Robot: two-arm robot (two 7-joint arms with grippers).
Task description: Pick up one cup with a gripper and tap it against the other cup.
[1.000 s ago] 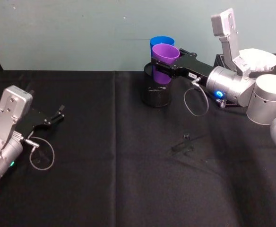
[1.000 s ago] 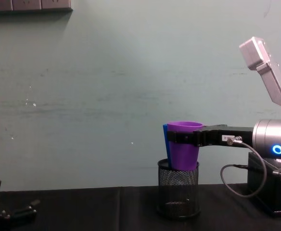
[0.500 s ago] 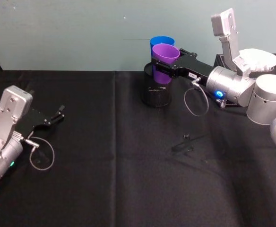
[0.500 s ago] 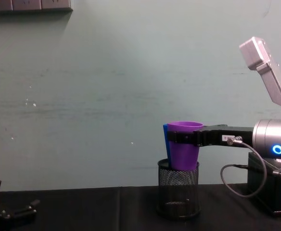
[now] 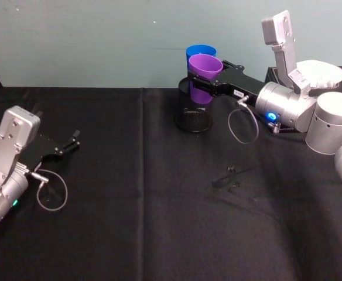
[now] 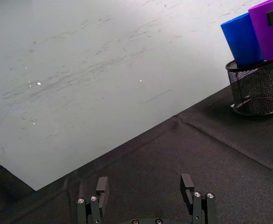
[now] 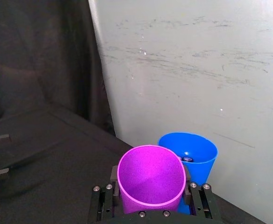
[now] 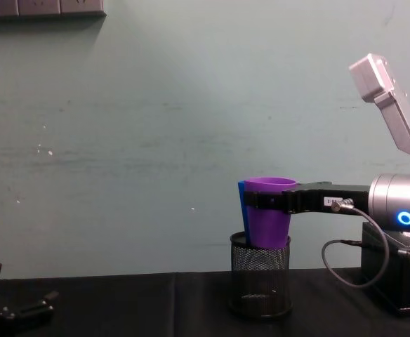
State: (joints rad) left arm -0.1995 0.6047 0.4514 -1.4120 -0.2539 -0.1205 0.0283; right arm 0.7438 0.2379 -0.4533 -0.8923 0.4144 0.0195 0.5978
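Two cups stand close together at the far side of the bench (image 5: 130, 205). The purple cup (image 5: 204, 70) is held off the surface, and the blue cup (image 5: 200, 51) stands upright in the black mesh pen holder (image 5: 194, 117), just behind it. The wrist views put their walls side by side, but actual contact cannot be confirmed.

The main hazard appears to be the holder. In the chest view the purple cup's base hangs at about the level of the mesh rim, so a sideways or forward tap could catch that rim and drag or tip the holder, blue cup included. Too firm a push would likely rock the light blue cup in its loose seat. The purple cup is smooth and tapered, so a knock might make it slip down through the grip.

As for the right end effector (image 5: 201, 84), its fingers (image 7: 113, 176) are closed to the cup's width, clamping the purple cup on opposite sides just below its rim. It seems to touch nothing else.

Meanwhile the left end effector (image 6: 145, 187) lies parked low over the bench at the left, its fingers spread wide and holding nothing.
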